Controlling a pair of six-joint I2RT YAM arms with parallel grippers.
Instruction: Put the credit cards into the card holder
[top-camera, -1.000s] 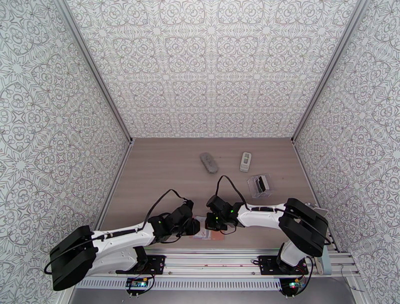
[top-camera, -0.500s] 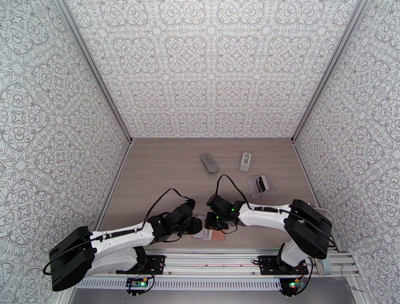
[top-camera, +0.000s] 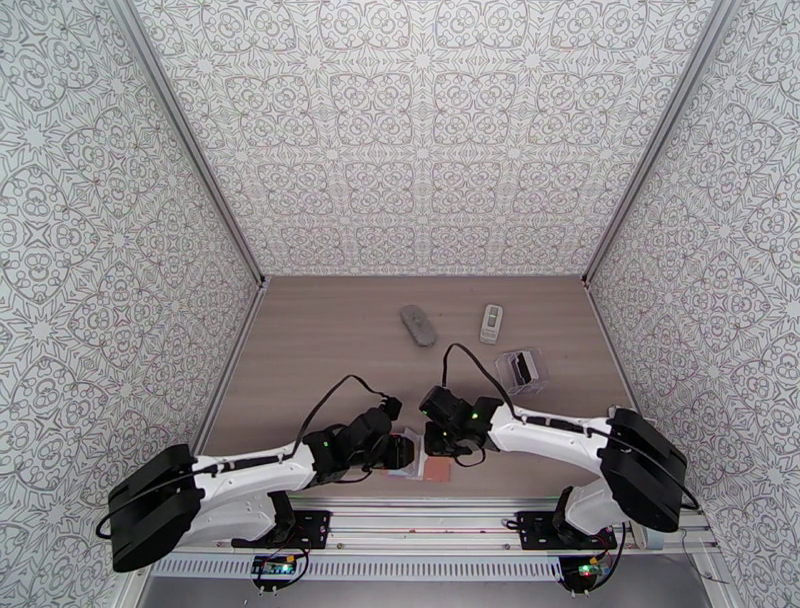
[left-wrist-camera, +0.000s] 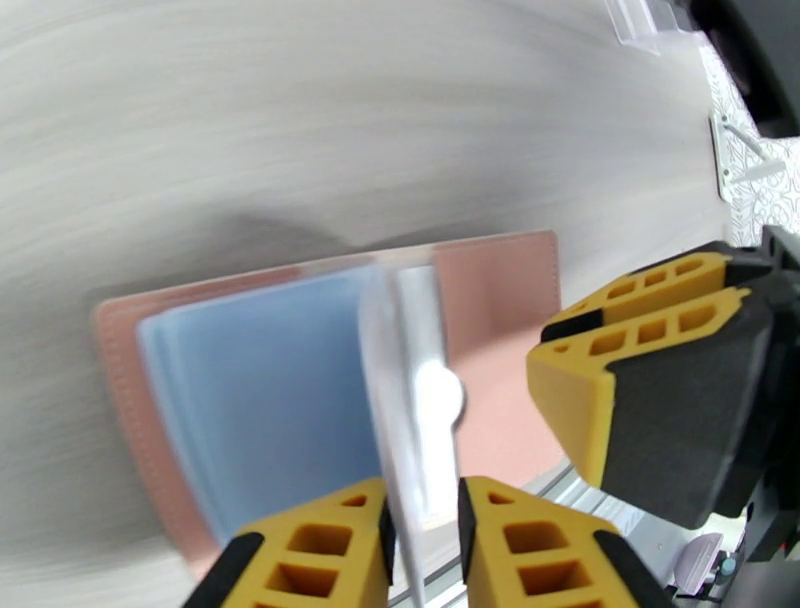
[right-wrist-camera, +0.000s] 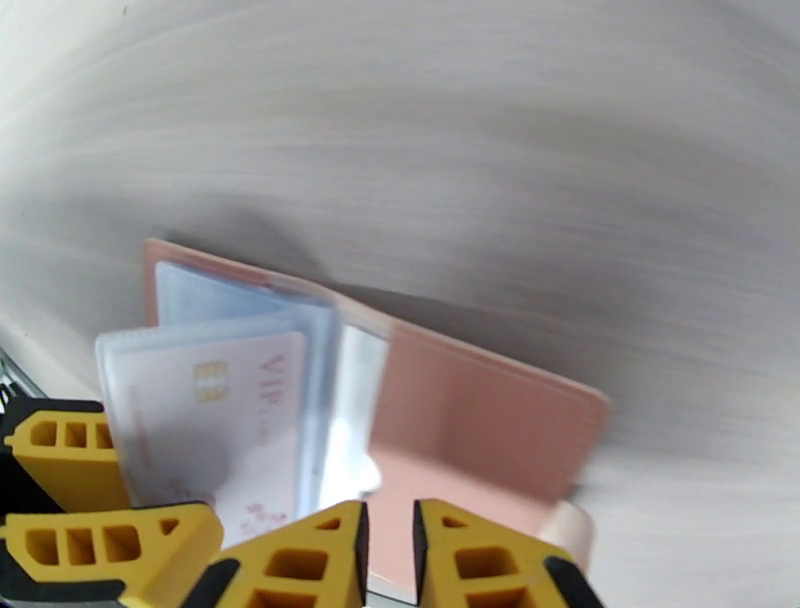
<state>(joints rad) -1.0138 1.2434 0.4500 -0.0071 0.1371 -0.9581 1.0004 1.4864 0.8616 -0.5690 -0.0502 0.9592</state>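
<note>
Left jaws pinch a clear sleeve (left-wrist-camera: 405, 400) of the card holder (left-wrist-camera: 497, 300); right jaws, barely parted, sit over its cover.

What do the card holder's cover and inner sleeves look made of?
Cover: probably faux leather, matte pink, with a seam line along its edge. Inner sleeves: clear glossy plastic film; the white card shows through one.

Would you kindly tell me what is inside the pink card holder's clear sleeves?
One clear sleeve holds a white VIP card with a chip; anything in the sleeves beneath is covered.
</note>
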